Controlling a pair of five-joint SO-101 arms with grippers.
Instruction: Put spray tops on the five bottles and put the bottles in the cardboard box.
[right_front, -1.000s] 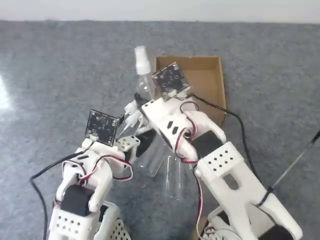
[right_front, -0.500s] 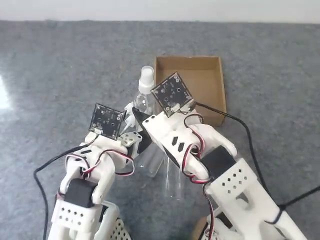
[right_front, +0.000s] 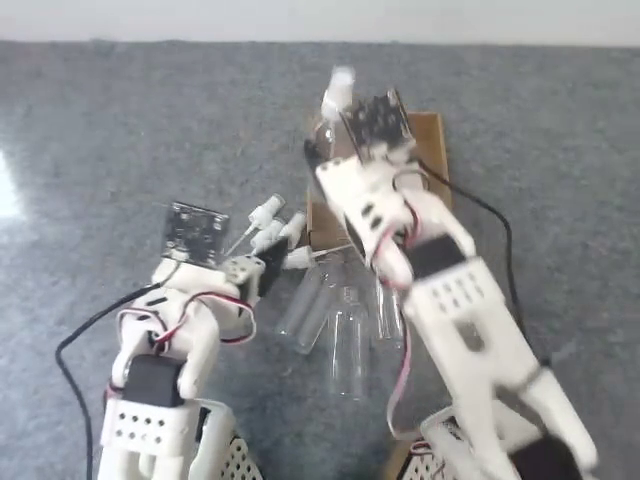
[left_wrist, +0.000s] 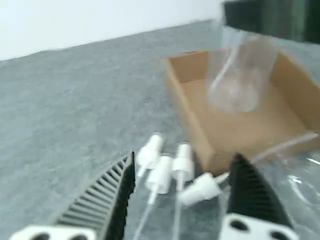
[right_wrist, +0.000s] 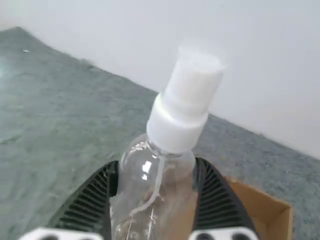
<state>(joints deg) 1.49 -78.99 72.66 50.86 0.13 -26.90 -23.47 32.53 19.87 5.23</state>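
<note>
Cardboard box (right_front: 432, 140) at one o'clock, capped bottle (right_wrist: 165, 145) held above.
Right gripper (right_wrist: 156, 172) is clamped round the bottle's body over the box's eleven-o'clock corner; left gripper (left_wrist: 182, 175) gapes wide, empty, four loose spray tops (left_wrist: 167, 172) at the box's seven o'clock.

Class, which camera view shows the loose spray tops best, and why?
The left wrist view: four spray tops lie close up, ahead of the open left gripper. The high view shows them smaller; the right wrist view faces the capped bottle.

Right claw (right_wrist: 154, 202) carried capped bottle (left_wrist: 240, 75) over cardboard box (left_wrist: 182, 102).
</note>
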